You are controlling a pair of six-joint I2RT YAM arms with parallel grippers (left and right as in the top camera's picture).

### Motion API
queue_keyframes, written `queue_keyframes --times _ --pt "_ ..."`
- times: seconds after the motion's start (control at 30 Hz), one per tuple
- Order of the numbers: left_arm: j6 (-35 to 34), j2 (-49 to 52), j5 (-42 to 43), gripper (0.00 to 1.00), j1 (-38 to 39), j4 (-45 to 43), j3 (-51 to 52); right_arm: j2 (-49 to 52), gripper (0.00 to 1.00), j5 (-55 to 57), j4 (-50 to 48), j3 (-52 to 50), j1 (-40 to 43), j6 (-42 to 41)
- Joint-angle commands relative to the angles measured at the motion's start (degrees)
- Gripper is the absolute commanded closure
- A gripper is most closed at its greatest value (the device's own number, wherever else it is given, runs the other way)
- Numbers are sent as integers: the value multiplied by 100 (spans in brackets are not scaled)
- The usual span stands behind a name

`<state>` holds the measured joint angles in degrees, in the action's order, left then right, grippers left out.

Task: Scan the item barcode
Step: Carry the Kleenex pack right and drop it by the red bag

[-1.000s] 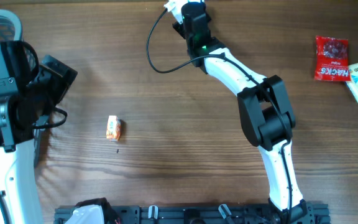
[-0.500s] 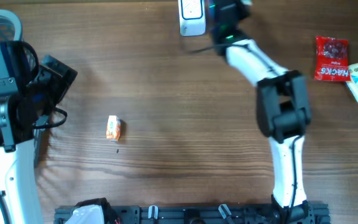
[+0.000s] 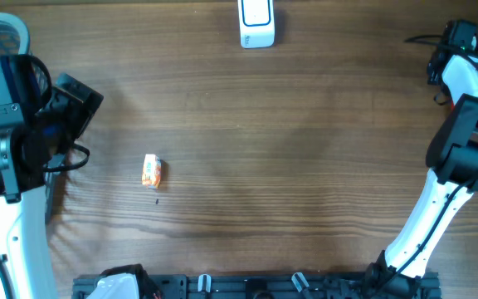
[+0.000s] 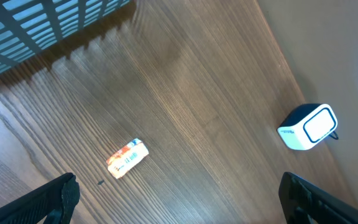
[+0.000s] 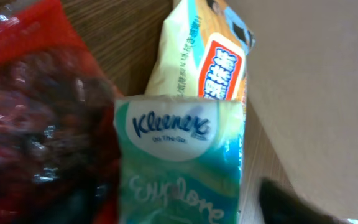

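Now the right end effector hovers over the Kleenex pack, just releasing it, its spread unclear; the left end effector gapes wide, idle.

A Kleenex pack, teal and white with the brand name printed in blue on a white oval, filled the lower middle of the close view. Its upper edge overlapped a yellow packet that bore an orange-red label with white characters and lay tilted toward the upper right. Touching the Kleenex pack's left side was a glossy red bag, blurred, with dark contents showing through. All three lay on the brown wooden counter. A plain beige panel covered the right side. A dark shape sat at the lower right, too blurred to identify.
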<state>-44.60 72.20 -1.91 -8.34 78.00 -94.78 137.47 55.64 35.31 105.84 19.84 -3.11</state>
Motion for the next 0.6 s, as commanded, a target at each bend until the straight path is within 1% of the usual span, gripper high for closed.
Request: queue_keyframes --times 0.0,0.1,0.13,0.17,0.23,0.27,0.33,0.37,0.4,0.43,0.47,0.5,0.53,0.57 --pt "92 7 -98 0 -31 -13 -11 15 0 -210 98 -9 -48 -136" --pt "90 7 -96 0 -31 -13 -11 -245 0 -715 302 -9 -39 -144" --pt "90 7 -98 0 -31 -13 -11 -507 0 -1257 339 -9 -37 -155" --pt "92 7 -98 0 -31 -13 -11 -673 0 -1530 341 -9 -37 -162" --pt "90 7 -96 0 -31 -13 -11 -1314 0 -2559 275 -9 -68 -197" --pt "92 7 -98 0 -31 -13 -11 -1652 0 -3025 271 -9 -70 -396" --pt "92 7 -98 0 -31 -13 -11 -2299 0 -3950 328 -9 -70 -1075" --pt "92 7 -98 0 -31 -13 -11 -2649 0 -4607 437 -9 -70 -1377" --pt "92 7 -96 0 -31 -13 -11 -3023 0 -5740 577 -9 -70 -1604" --pt "92 7 -96 0 -31 -13 -11 -3314 0 -7228 748 -9 -76 -1836" --pt "92 7 -98 0 -31 -13 -11 -3399 0 -8284 890 -9 -111 -1967" --pt "92 7 -98 0 -31 -13 -11 -3414 0 -9311 1064 -11 -208 -1923" --pt "92 7 -98 0 -31 -13 -11 -3383 0 -9943 1377 -33 -363 -1860" --pt "92 7 -98 0 -31 -13 -11 -3373 0 -10131 1727 -79 -542 -1711"
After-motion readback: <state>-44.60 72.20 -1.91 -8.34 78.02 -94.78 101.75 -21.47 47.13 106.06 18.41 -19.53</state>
